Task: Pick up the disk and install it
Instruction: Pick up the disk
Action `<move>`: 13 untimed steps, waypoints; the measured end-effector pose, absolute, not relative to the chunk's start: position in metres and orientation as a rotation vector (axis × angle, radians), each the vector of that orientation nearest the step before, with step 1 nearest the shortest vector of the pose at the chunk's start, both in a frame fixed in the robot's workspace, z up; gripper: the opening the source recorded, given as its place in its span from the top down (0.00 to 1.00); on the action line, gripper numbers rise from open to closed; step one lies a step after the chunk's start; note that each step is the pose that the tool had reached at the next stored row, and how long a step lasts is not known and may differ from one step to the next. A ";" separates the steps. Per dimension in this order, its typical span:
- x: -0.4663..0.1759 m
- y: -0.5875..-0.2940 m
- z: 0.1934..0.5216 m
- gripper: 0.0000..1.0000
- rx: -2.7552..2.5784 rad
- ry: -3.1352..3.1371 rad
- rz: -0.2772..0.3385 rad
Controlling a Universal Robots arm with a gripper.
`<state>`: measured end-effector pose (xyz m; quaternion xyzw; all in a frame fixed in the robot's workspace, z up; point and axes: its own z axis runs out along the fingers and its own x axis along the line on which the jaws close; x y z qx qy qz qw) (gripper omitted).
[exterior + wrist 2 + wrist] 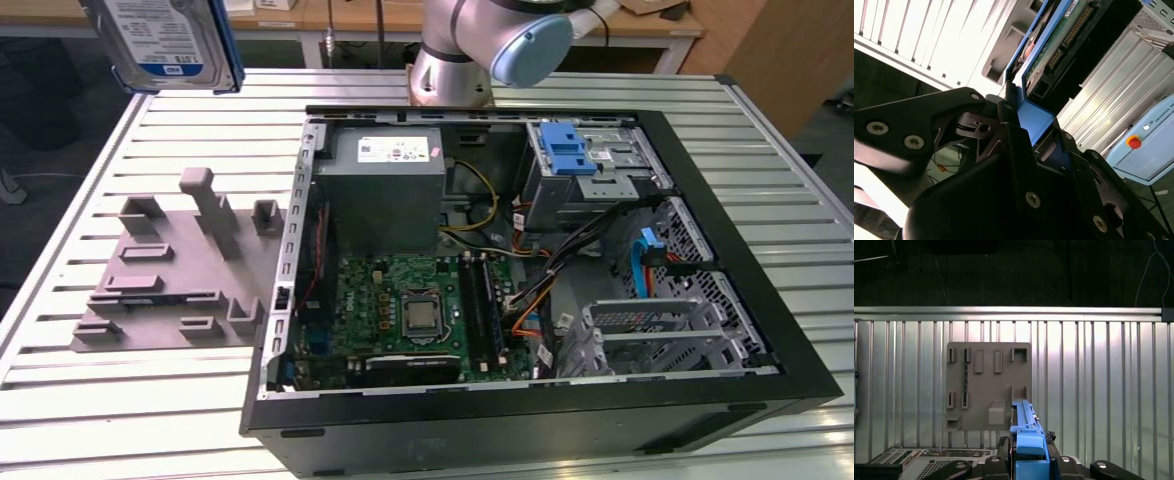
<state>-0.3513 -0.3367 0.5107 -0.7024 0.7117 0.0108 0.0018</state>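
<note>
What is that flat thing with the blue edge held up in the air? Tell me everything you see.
The disk is a flat silver metal slab with a white-and-blue label, edged by a blue plastic frame. It hangs roughly upright above the slatted table, clear of it. Its other face shows green circuit board. The black tool clamps its blue frame.

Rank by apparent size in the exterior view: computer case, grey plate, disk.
1. computer case
2. grey plate
3. disk, which looks smallest, though it is raised, cut off by the picture's edge and perhaps nearer the camera, so this is unsure.
</note>
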 end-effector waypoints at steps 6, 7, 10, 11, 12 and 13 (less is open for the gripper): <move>-0.347 -0.337 0.511 0.64 -2.204 2.233 0.034; -0.346 -0.337 0.511 0.64 -2.204 2.233 0.034; -0.344 -0.337 0.511 0.64 -2.204 2.233 0.034; -0.343 -0.337 0.511 0.64 -2.204 2.233 0.034; -0.343 -0.337 0.511 0.64 -2.204 2.233 0.034; -0.342 -0.337 0.511 0.64 -2.204 2.233 0.034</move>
